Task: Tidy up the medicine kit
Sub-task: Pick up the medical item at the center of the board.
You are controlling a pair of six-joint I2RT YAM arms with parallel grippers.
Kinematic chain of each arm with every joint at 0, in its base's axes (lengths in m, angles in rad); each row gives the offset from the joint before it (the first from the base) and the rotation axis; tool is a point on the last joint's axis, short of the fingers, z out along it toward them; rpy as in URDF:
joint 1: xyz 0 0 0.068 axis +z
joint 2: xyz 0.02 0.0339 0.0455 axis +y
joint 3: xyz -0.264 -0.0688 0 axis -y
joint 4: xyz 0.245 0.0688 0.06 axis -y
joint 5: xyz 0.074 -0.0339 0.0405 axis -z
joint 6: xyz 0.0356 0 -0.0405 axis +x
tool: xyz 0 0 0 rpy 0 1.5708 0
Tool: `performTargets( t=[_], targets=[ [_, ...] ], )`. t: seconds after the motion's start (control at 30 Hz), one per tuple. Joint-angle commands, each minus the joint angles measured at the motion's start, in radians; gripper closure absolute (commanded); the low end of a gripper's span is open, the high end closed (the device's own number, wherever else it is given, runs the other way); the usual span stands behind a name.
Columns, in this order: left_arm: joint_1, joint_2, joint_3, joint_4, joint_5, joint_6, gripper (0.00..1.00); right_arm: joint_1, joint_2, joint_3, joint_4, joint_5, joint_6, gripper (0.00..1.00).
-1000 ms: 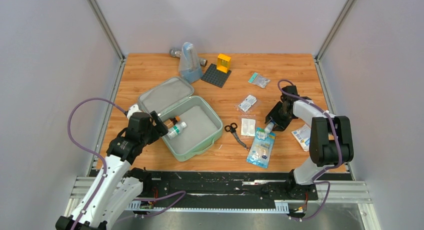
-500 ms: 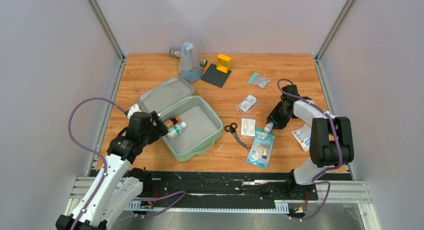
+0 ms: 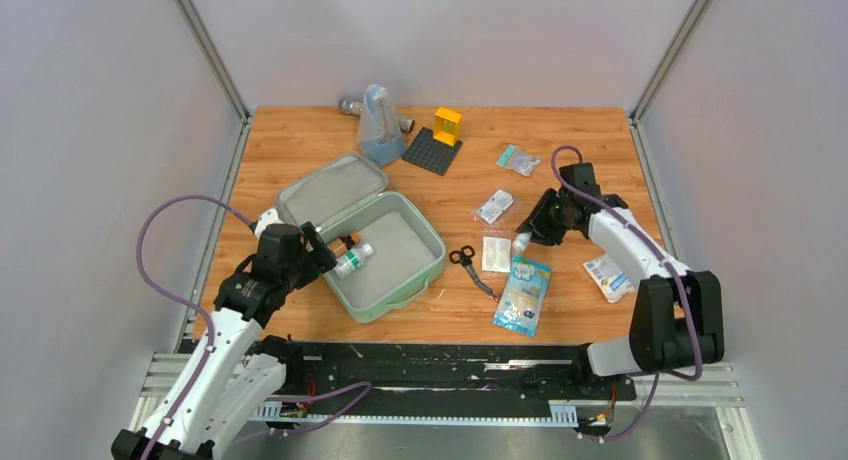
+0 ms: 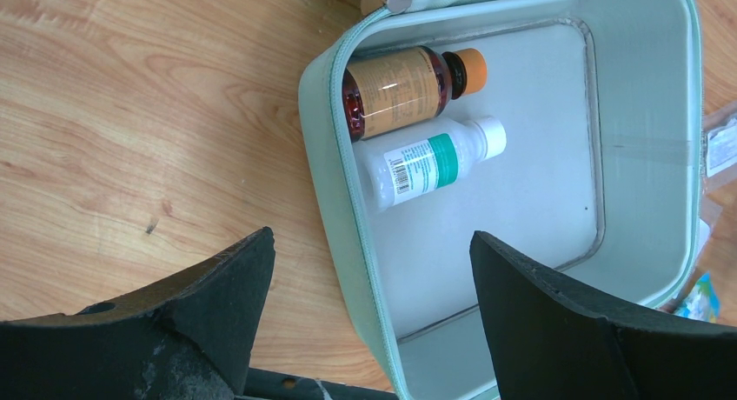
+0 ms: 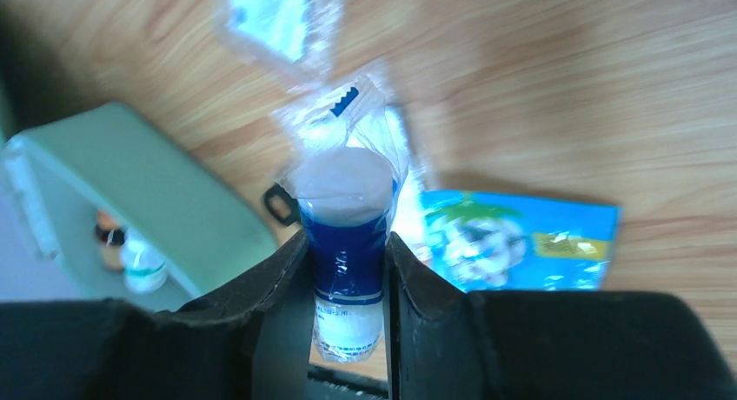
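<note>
Right gripper (image 5: 346, 274), clamped on tube (image 5: 346, 235): lift clear, carry to kit (image 3: 437, 255) at 9 o'clock, lay beside bottles (image 4: 424, 161). Left gripper (image 4: 372, 243) apart.

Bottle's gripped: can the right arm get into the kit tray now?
Probably yes: the medicine kit lies open, mostly bare, and the left fingers hover at its opposite rim.

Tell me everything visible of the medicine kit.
The medicine kit is a pale mint-green, rounded-square zippered case lying open on the wooden table, left of centre. Its lid is folded back, inner side up. Inside, an amber bottle with an orange cap and a white bottle lie side by side against one wall.
</note>
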Motion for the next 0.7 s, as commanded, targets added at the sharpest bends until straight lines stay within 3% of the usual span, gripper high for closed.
performTargets(
  t=[0.0, 0.17, 0.37, 0.67],
  targets=[
    [0.0, -0.003, 0.024, 0.01, -0.014, -0.007, 0.09, 0.134, -0.095, 0.049, 0.056, -0.071, 0.122, 0.7],
    [0.001, -0.008, 0.02, 0.006, -0.013, -0.012, 0.09, 0.36, -0.085, 0.113, 0.103, -0.07, 0.246, 0.7],
    [0.001, -0.03, 0.019, -0.012, -0.019, -0.02, 0.09, 0.582, 0.055, 0.261, 0.137, -0.038, 0.323, 0.69],
    [0.001, -0.045, 0.02, -0.047, -0.033, -0.045, 0.09, 0.765, 0.367, 0.507, 0.142, -0.041, 0.501, 0.69]
  ],
)
